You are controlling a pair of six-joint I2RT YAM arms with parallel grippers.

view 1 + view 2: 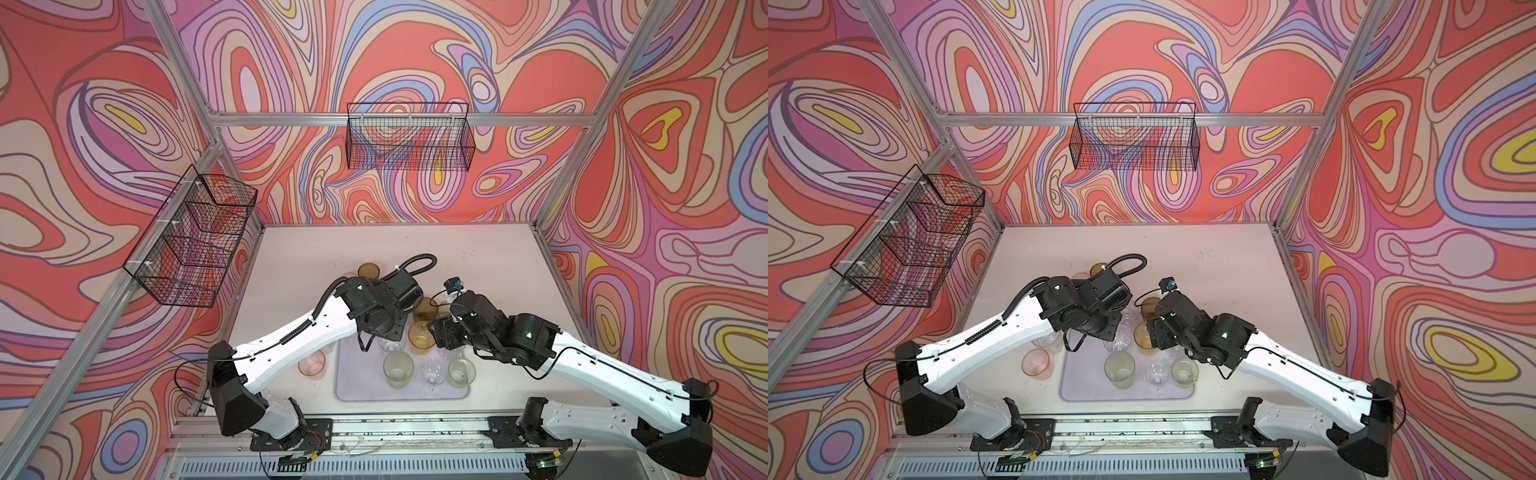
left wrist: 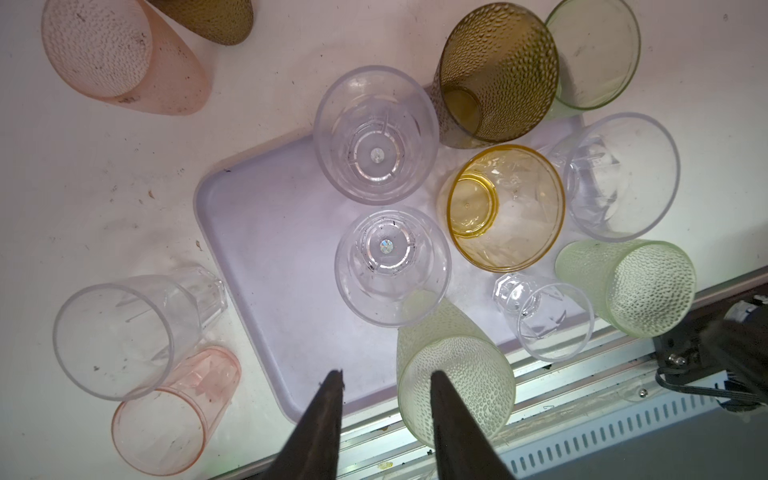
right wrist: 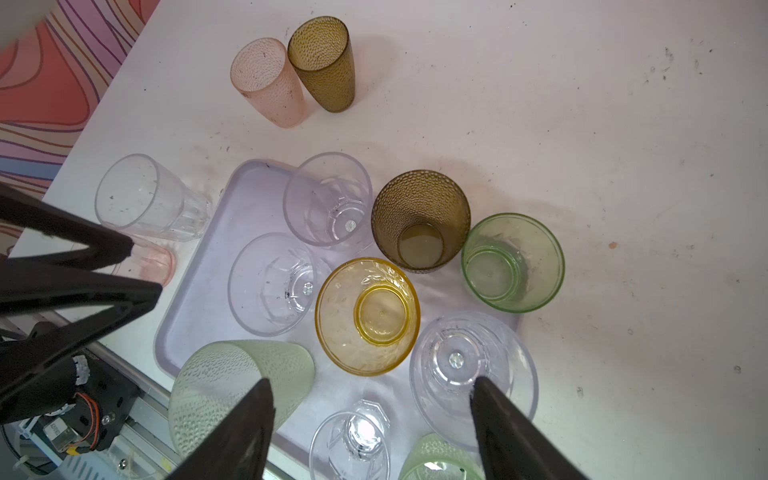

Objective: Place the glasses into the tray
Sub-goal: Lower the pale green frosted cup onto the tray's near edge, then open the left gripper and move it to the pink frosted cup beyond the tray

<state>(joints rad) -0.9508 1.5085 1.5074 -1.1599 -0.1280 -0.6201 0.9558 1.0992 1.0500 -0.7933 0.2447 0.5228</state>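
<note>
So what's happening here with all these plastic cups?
Two robot arms are loading see-through tumblers onto a pale lilac rectangular tray. Several stand on it, including an amber-yellow tumbler. The left gripper and the right gripper hover open and empty above it. A tall clear tumbler and a pink tumbler wait beside it.
</note>
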